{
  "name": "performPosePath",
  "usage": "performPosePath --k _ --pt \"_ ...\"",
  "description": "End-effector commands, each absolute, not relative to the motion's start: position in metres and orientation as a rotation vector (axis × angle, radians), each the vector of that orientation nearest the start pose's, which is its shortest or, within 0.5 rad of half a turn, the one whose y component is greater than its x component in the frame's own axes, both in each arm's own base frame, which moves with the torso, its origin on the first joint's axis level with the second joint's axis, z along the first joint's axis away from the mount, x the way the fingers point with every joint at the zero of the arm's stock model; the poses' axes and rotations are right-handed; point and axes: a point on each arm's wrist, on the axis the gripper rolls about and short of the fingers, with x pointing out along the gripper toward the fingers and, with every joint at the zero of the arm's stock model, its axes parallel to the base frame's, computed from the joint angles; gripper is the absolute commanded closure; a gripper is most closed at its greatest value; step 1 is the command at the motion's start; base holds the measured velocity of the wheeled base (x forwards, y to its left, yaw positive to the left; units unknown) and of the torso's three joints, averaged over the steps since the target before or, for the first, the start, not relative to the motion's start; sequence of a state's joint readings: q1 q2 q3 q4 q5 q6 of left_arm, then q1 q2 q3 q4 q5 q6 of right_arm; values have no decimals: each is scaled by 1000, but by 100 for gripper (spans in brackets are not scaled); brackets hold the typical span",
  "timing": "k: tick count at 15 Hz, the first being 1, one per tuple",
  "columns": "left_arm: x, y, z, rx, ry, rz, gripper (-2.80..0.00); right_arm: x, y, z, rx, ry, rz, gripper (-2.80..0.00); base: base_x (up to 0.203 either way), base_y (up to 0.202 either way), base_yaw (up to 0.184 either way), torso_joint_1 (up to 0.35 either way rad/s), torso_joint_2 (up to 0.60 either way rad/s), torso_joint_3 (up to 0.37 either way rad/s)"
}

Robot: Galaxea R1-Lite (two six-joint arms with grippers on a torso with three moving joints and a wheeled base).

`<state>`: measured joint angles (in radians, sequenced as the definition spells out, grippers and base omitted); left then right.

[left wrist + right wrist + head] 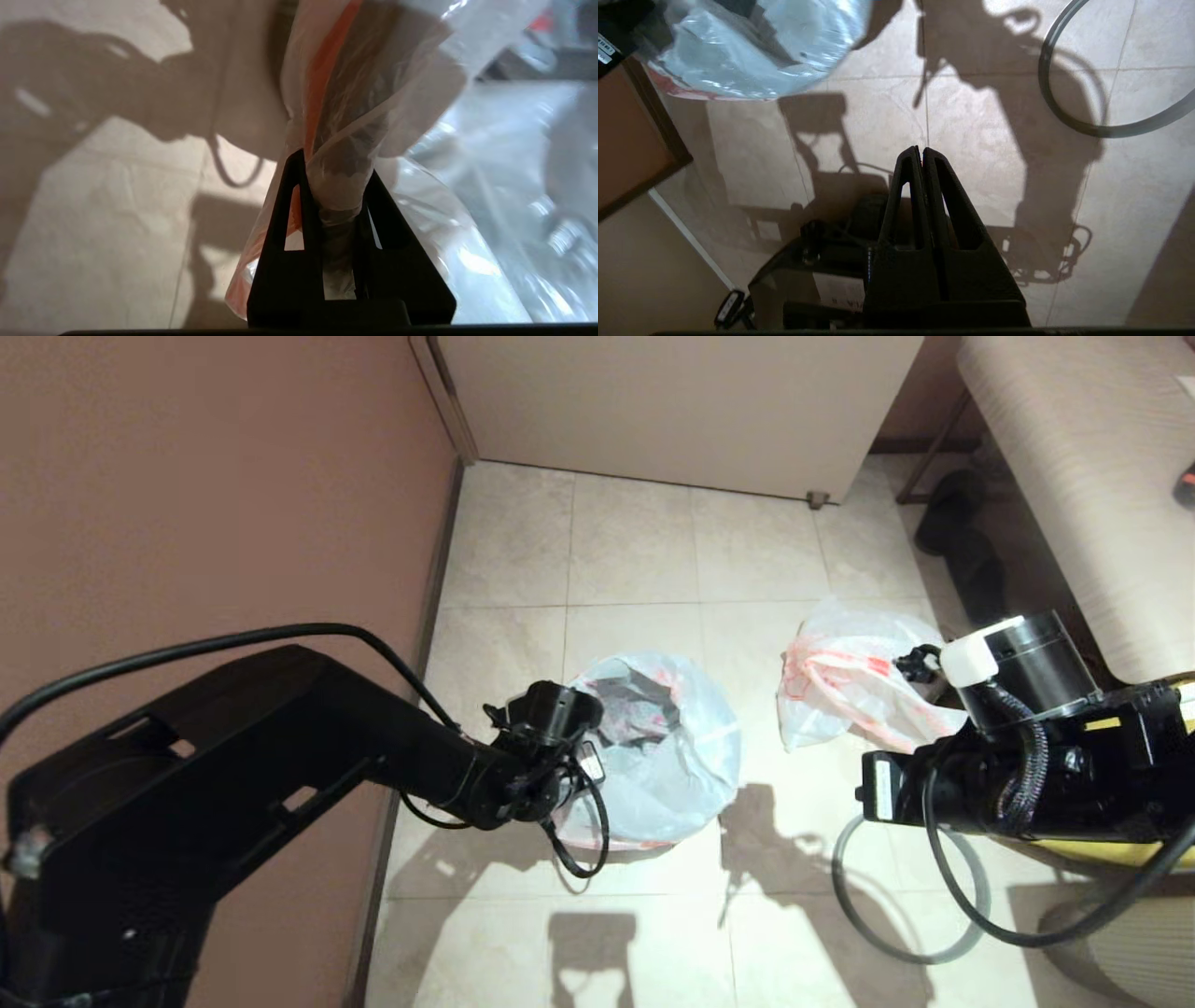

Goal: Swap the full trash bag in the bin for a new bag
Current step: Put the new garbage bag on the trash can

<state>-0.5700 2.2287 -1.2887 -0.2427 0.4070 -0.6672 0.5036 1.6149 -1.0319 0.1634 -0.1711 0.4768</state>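
Note:
The bin [639,705] stands on the tile floor by the wall, its black inside showing through the limp new bag [672,775] draped over it. The bag's pink-red hem hangs low near the floor. My left gripper [334,165] is at the bin's near left side, shut on a bunched fold of the new bag [341,154] beside its orange drawstring. The full trash bag [840,686] sits on the floor to the right of the bin. The grey hoop [910,896] lies flat on the floor in front of it. My right gripper [920,150] is shut and empty above bare floor, near the hoop [1069,119].
A brown wall [187,476] runs close along the bin's left. A pale door [672,401] stands behind and a bench [1074,476] on the right, with a dark shoe [962,546] beside it. A yellow fabric bag [1102,849] lies under my right arm.

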Motion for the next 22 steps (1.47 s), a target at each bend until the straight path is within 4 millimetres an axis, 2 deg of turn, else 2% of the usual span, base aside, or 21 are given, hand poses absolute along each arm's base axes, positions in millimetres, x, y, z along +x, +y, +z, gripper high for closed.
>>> performPosePath --k 1,2,4,8,9,12,14,16,18,19,22 --pt "328 -219 114 -323 614 10 0 236 130 201 202 766 149 0 0 0 0 0 0 0" --pt "310 -217 118 -299 642 4 0 234 130 202 201 766 150 0 0 0 0 0 0 0" --pt "283 -212 108 -261 712 -1 0 233 129 201 195 766 145 0 0 0 0 0 0 0" --pt "263 -212 85 -313 831 -50 0 233 129 201 187 761 133 0 0 0 0 0 0 0" --pt "261 -211 79 -314 839 -47 -280 233 129 201 187 760 133 0 0 0 0 0 0 0" --pt "260 -207 61 -350 789 -76 -280 232 134 200 170 762 140 0 0 0 0 0 0 0" --pt "256 -203 57 -347 787 -82 -280 227 139 200 136 760 135 0 0 0 0 0 0 0" --pt "250 -195 74 -373 751 -93 -280 222 148 202 99 756 159 0 0 0 0 0 0 0" --pt "250 -176 90 -410 708 -65 -280 218 154 202 50 757 192 0 0 0 0 0 0 0" --pt "258 -159 94 -432 685 -16 0 214 160 200 11 765 227 0 0 0 0 0 0 0" --pt "286 -109 93 -517 614 91 0 215 178 181 -131 830 303 0 0 0 0 0 0 0"
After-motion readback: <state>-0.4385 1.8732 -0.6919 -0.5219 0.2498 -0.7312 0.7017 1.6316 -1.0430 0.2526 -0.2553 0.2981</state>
